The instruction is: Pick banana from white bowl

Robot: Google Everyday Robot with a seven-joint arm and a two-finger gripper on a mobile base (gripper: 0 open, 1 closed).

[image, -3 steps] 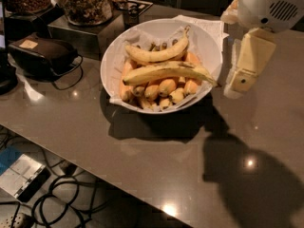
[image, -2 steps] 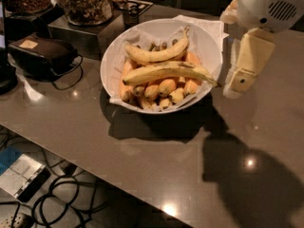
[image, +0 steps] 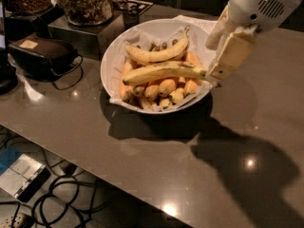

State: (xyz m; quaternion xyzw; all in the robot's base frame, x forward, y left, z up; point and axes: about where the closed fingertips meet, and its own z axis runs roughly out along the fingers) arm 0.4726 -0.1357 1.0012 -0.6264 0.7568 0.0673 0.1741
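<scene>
Cream gripper [image: 216,71] shifted left to banana [image: 161,72] tip, white bowl [image: 160,25] rim; grip unclear.

We see the gripper [image: 222,63] at the right rim of the white bowl [image: 106,66], where it covers part of the banana [image: 161,72] near its tip. Its arm [image: 261,4] runs out past the top edge. The banana hides much of the small bananas [image: 164,88] beneath it. Behind the white bowl, a jar [image: 85,4] is cut off at the top.

White arm [image: 260,4] upper right, cream gripper [image: 214,66] below it (angled down-left)
</scene>
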